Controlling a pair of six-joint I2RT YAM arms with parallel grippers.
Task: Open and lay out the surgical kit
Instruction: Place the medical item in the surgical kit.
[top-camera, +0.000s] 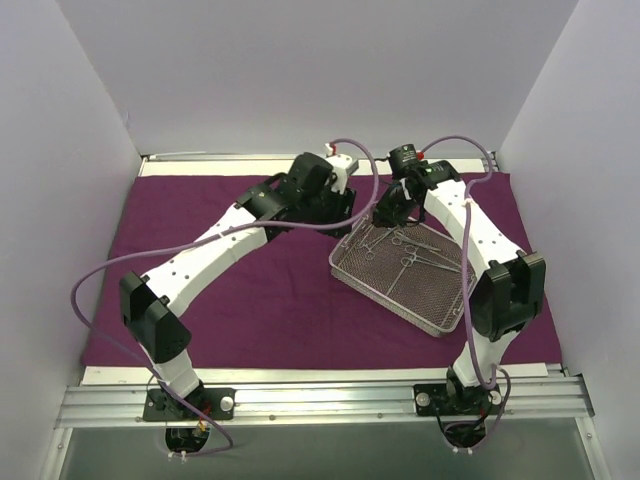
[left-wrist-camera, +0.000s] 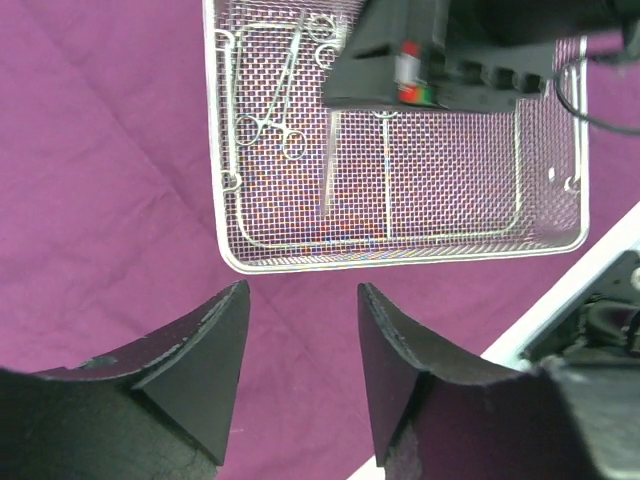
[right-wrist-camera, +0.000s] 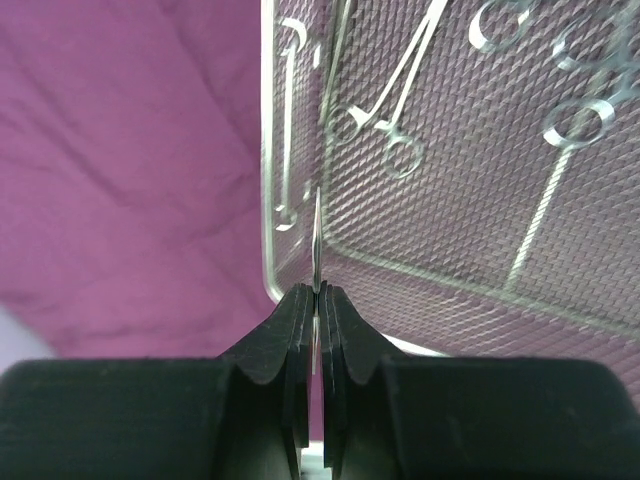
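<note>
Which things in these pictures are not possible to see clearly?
Right wrist: thin silver tool in the right gripper, edge-on; kind unclear.
Left wrist: right arm's black housing covers part of the mesh tray.
Top: forceps too small to count.

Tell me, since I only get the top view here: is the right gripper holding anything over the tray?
Observer: Yes. The right wrist view shows the right gripper shut on a thin silver tool, seen edge-on near a corner of the tray.
Operator: And the left gripper, hidden under its arm?
Observer: Its wrist view shows the left gripper open and empty, above the purple cloth just outside the tray's rim.
</note>
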